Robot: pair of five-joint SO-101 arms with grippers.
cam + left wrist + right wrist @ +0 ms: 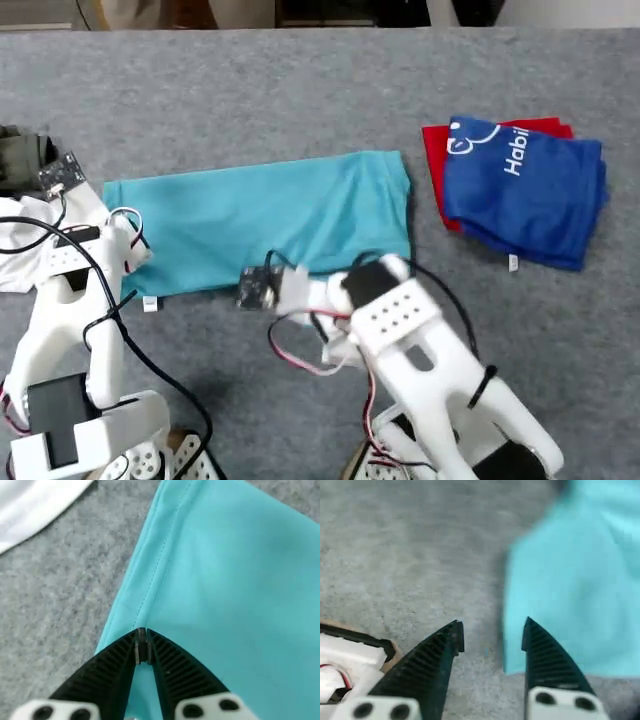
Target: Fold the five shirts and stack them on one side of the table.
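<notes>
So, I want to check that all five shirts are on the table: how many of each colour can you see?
teal shirt: 1
blue shirt: 1
red shirt: 1
white shirt: 1
dark green shirt: 1, cut off at the picture's edge
Total: 5

Grey felt covers the table [250, 90]; dark furniture [330, 12] stands behind it.
</notes>
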